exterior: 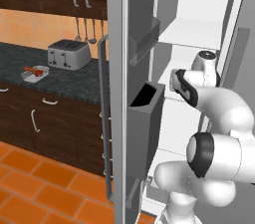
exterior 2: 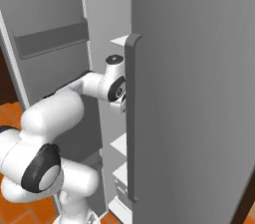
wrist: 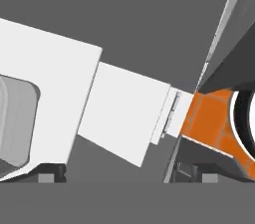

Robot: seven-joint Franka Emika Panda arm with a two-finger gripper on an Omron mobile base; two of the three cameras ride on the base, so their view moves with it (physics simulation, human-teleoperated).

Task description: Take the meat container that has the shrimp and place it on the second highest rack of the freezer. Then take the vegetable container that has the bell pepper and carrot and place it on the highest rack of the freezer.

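Note:
The freezer stands open, showing grey door bins and white shelves inside. My arm reaches in between its doors, the hand at mid-shelf height. My gripper is open, with nothing between its fingertips. Beyond the left fingertip, a grey container rests on a white shelf; its contents are hidden and I cannot tell which rack it is on. The vegetable container lies on the dark counter at the left with a red and an orange piece in it.
A silver toaster stands on the dark counter behind the vegetable container. The freezer's long bar handle and grey right door stand close by my wrist. Orange tiled floor lies below.

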